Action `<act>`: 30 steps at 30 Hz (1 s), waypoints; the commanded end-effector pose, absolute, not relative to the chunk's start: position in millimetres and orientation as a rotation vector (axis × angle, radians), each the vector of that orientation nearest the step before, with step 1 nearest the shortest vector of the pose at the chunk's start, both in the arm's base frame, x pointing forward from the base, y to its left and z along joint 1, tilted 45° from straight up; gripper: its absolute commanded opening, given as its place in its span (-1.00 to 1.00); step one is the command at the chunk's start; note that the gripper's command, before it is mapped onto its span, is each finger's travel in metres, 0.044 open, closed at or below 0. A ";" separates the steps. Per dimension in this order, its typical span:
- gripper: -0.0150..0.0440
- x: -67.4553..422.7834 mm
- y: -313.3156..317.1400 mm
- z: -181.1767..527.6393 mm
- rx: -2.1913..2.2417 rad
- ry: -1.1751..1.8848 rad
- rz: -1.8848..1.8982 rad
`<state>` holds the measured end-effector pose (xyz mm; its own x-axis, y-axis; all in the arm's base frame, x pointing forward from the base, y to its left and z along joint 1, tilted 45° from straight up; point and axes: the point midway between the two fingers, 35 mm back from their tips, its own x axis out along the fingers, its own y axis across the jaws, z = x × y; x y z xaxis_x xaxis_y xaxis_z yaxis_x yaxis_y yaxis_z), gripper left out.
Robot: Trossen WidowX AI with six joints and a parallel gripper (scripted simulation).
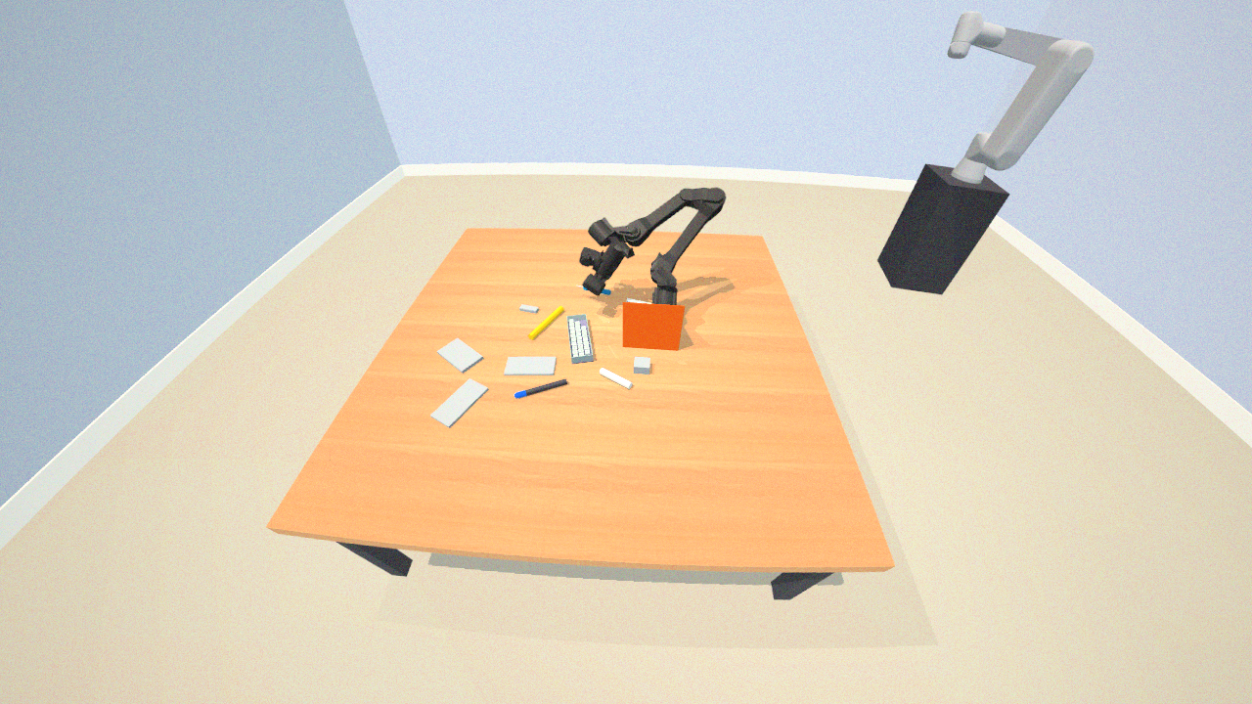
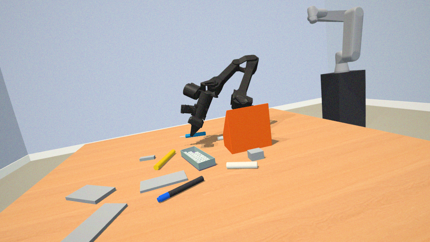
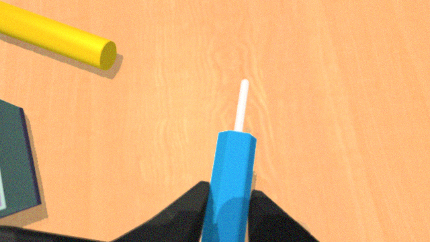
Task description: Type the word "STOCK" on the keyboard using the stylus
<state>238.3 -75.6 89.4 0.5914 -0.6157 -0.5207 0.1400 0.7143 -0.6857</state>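
The blue stylus (image 1: 604, 291) (image 2: 200, 134) (image 3: 233, 158) has a thin white tip, which points away from the gripper in the wrist view. My gripper (image 1: 597, 289) (image 2: 191, 135) (image 3: 228, 195) is shut on its blue body, with one black finger against each side. The stylus is about level, lifted clear of the desk surface, with a visible gap beneath it. The keyboard (image 1: 580, 358) (image 2: 207, 164) (image 3: 17, 168) is a grey-green tray with raised walls and white keys. It stands nearer the top and exterior views than the gripper. Its key letters are not readable.
An orange wedge block (image 1: 651, 327) (image 2: 248, 129) stands right of the keyboard. A yellow rod (image 1: 547, 323) (image 2: 164, 159) (image 3: 54, 35) lies on its left. A black marker (image 1: 542, 387) (image 2: 186, 187), a white cylinder (image 1: 615, 377) (image 2: 241, 165) and several grey blocks lie nearer the top and exterior views.
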 end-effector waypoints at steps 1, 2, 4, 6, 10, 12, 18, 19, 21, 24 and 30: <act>-0.49 236.0 -69.7 99.7 -0.640 0.818 -0.484; -0.49 236.0 -69.7 99.7 -0.640 0.818 -0.484; -0.49 236.0 -69.7 99.7 -0.640 0.818 -0.484; -0.49 236.0 -69.7 99.7 -0.640 0.818 -0.484; -0.49 242.0 -64.6 93.3 -0.574 0.846 -0.455; -0.49 246.1 -59.9 90.7 -0.516 0.865 -0.439; -0.49 256.6 -45.3 82.4 -0.338 0.936 -0.405; -0.49 258.1 -42.8 80.9 -0.308 0.949 -0.402; -0.49 260.8 -37.8 78.0 -0.246 0.977 -0.397; -0.49 264.0 -30.3 73.2 -0.159 1.025 -0.392; -0.49 268.2 -15.3 63.5 0.011 1.131 -0.398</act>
